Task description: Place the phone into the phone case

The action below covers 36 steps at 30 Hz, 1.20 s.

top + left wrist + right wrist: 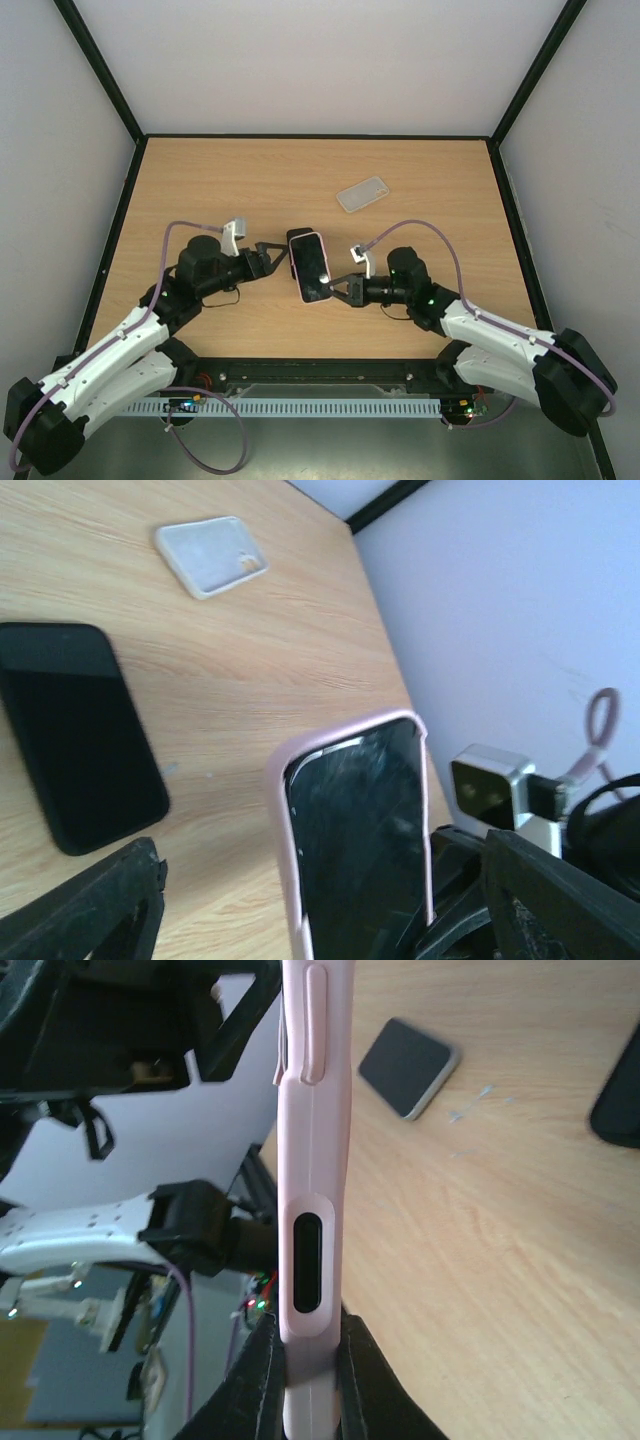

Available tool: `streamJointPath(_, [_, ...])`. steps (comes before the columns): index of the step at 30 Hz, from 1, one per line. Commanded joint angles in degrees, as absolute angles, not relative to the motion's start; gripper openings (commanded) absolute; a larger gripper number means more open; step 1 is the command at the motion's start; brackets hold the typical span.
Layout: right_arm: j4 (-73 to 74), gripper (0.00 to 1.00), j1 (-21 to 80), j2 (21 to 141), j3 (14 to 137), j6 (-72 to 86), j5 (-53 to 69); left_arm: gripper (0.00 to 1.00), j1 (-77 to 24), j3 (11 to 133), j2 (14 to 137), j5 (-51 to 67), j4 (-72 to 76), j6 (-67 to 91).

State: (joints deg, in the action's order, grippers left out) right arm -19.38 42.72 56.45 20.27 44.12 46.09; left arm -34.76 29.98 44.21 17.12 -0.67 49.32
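A phone with a dark screen (360,830) sits in a pink case (311,266) that is held up on edge above the table. A silver edge of the phone shows inside the rim at one top corner. My right gripper (336,288) is shut on the case's lower end; in the right wrist view its fingers (262,1360) pinch both faces of the pink case (312,1160). My left gripper (274,256) is open at the case's left side, with its fingers (95,905) spread wide either side of it and not touching.
A black phone-shaped slab (75,730) lies flat on the table just behind the held case, also seen from above (297,237). A clear case (362,194) lies further back right and shows in the left wrist view (212,555). Black frame rails edge the table.
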Motion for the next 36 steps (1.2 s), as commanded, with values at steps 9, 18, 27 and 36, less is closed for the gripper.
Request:
streamJointPath(9, [-37.78, 0.02, 42.80, 47.20, 15.72, 54.14, 58.60, 0.58, -34.34, 30.51, 43.77, 28.44, 5.51, 45.49])
streamJointPath(18, [-39.46, 0.02, 42.80, 46.76, 15.60, 56.24, 60.19, 0.54, -34.31, 28.98, 43.89, 32.42, 10.58, 47.62])
streamJointPath(27, [-35.92, 0.02, 43.14, 47.40, 15.97, 54.23, 59.98, 0.21, -34.24, 29.26, 45.38, 33.04, 12.05, 47.57])
streamJointPath(36, [-29.78, 0.02, 43.42, 48.03, 17.06, 53.21, 53.32, 0.03, -34.23, 31.50, 47.40, 27.22, 2.77, 43.75])
